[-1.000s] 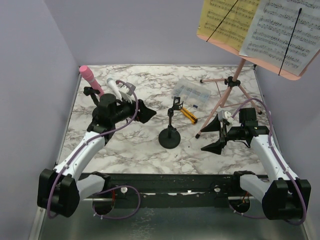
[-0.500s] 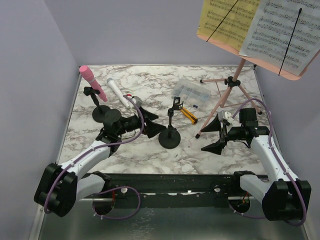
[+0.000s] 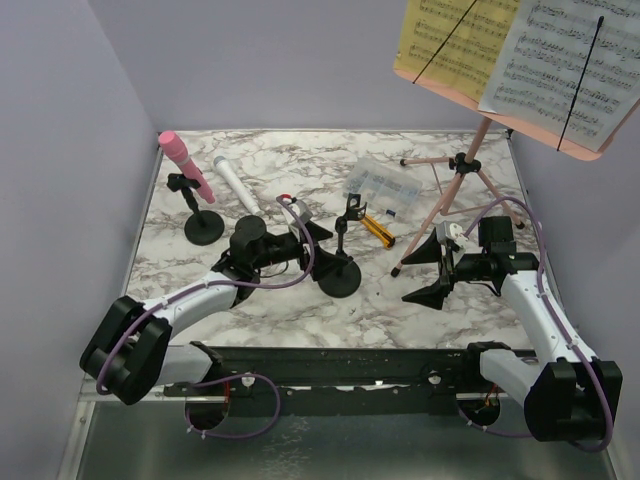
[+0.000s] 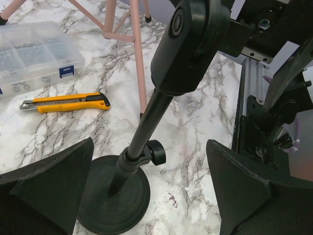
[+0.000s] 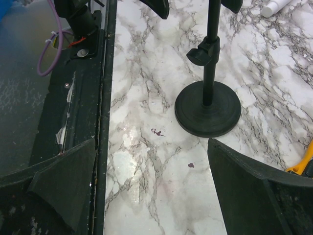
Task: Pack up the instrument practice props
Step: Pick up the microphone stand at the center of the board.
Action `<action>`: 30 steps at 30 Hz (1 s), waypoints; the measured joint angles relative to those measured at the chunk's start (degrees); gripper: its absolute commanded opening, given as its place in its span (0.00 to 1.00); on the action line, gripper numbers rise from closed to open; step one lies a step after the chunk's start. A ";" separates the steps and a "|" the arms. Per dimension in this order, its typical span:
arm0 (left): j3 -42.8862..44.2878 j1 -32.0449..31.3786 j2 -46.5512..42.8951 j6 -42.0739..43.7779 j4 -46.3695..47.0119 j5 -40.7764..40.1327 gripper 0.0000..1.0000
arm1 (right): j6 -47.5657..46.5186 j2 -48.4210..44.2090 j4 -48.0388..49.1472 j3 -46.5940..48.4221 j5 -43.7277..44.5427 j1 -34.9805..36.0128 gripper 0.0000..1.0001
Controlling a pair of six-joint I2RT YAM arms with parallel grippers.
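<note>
An empty black mic holder (image 3: 342, 272) stands mid-table. My left gripper (image 3: 322, 248) is open with its jaws on either side of the holder's stem. In the left wrist view the holder (image 4: 128, 164) stands between the wide-apart jaws of the left gripper (image 4: 151, 196), nearer the left finger. A pink microphone (image 3: 181, 162) sits in the second holder (image 3: 204, 226) at the back left. A white microphone (image 3: 233, 183) lies on the table beside it. The pink music rack (image 3: 456, 178) stands at the back right with yellow pages (image 3: 450, 35) and white pages (image 3: 570, 65). My right gripper (image 3: 432, 270) is open and empty.
A clear compartment box (image 3: 385, 187) and a yellow utility knife (image 3: 377, 229) lie between the middle holder and the rack's legs; both show in the left wrist view, the box (image 4: 34, 51) and the knife (image 4: 66, 103). The right wrist view shows the holder (image 5: 208, 108) and the table's black front rail (image 5: 100, 88).
My left gripper has swung right and forward, from the microphones at the back left to the middle holder. The white microphone stays lying on the table. The right arm has not moved.
</note>
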 measured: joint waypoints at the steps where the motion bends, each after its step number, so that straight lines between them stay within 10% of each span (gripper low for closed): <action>1: 0.17 -0.11 0.61 0.37 0.09 -0.07 0.97 | 0.00 0.00 0.02 0.00 0.00 0.00 1.00; 15: 1.38 -1.11 2.78 3.56 3.02 -2.47 0.91 | 0.02 0.13 0.22 0.00 0.00 0.00 1.00; 30: 3.26 -1.75 5.25 3.96 4.15 -2.99 0.62 | 0.00 0.13 0.26 0.00 0.02 0.00 1.00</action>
